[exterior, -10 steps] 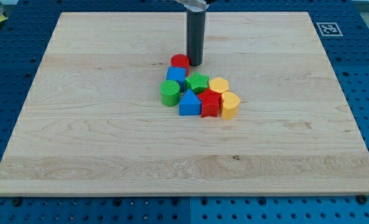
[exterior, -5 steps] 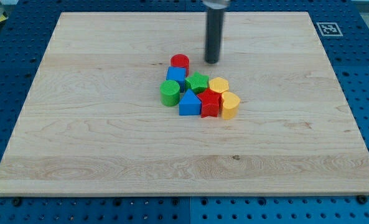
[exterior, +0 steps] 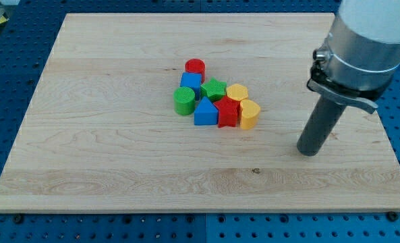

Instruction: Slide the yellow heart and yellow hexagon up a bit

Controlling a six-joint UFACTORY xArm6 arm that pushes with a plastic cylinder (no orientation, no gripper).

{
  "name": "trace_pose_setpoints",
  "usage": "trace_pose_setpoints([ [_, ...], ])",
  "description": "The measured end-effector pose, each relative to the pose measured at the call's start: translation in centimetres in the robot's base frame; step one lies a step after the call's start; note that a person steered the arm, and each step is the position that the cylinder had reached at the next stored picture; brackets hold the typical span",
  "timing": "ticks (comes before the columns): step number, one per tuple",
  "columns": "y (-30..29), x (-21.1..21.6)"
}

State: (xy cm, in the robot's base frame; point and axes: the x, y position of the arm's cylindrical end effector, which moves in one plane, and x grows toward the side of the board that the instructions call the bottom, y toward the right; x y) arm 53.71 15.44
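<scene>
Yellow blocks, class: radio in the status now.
My tip right of the cluster, clear. Yellow heart and yellow hexagon untouched. Red block adjacent.

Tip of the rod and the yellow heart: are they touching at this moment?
Apart. The camera view shows my tip well to the view's right of the yellow heart, with bare board plainly between them.
</scene>
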Motion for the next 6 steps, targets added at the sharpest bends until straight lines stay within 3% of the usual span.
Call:
trace_pose_setpoints([
  [4,-7.7,-3.3],
  [6,-8.1,-5.5],
])
